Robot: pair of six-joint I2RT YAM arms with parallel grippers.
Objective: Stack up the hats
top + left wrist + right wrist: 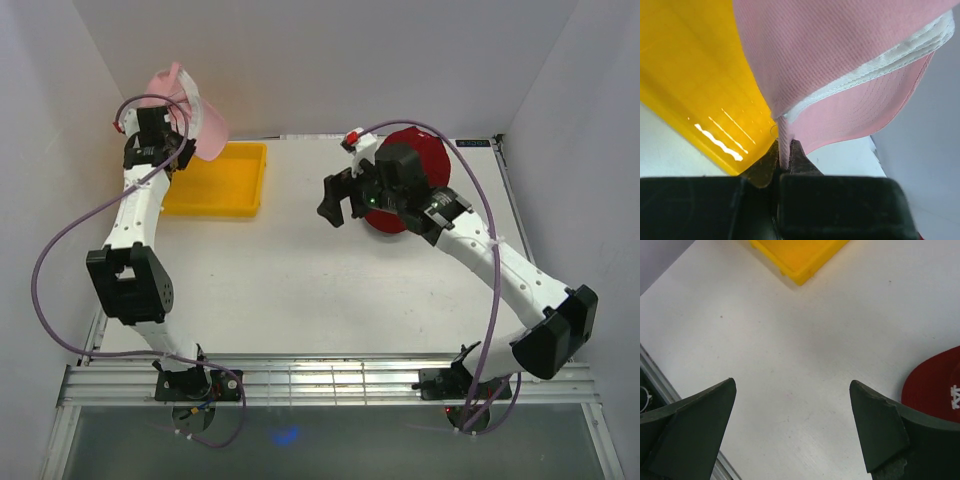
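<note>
Pink fabric is filling the left wrist view: a pink cap (840, 60) is hanging from the left claw (785, 162), whose jaws are clenching tightly on a thin edge of the cap. The rest of the cap, with its white inner band, is dangling free above a yellow tray (225, 185) at the far left corner of the tabletop (300, 290). Gripping it by the edge is probably letting the arm carry it clear of the tray and pass it to the right claw. A dark red cap (420, 150) is lying on the tabletop at the far right, partly hidden under the right arm, and is likely serving as the base of the stack. The right claw (340, 200) is hovering just beside it with jaws spread wide and gripping nothing, seemingly getting ready to take the pink cap. The two caps are sitting well apart, so the stacking is not yet done.
</note>
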